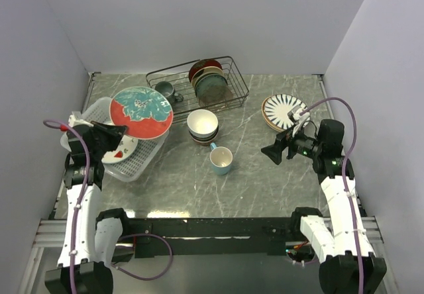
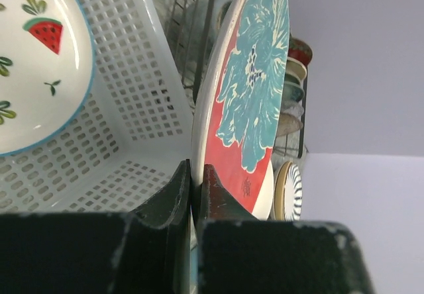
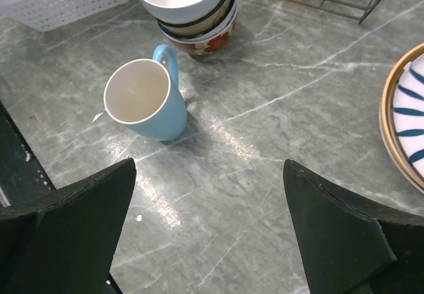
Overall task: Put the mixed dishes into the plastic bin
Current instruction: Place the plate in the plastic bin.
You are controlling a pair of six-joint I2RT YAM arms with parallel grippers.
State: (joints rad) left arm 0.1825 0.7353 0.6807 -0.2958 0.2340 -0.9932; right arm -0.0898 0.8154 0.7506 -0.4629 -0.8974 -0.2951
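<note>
Teal-floral plate (image 1: 141, 112) is hanging tilted over the far end of the plastic bin (image 1: 142, 165) in the top view, the left tool (image 1: 114, 135) pinching its near edge; stacked bowls (image 1: 203, 125), a light blue mug (image 1: 220, 159) and a striped plate (image 1: 283, 110) are sitting on the worktop (image 1: 252, 188), with the right tool (image 1: 273, 151) hovering spread wide. Left wrist view is showing the fingers (image 2: 173, 195) clamping the plate's rim beside a watermelon plate (image 2: 33, 62) lying in the bin. Right wrist view is showing wide jaws hanging above the worktop near the mug.
</note>
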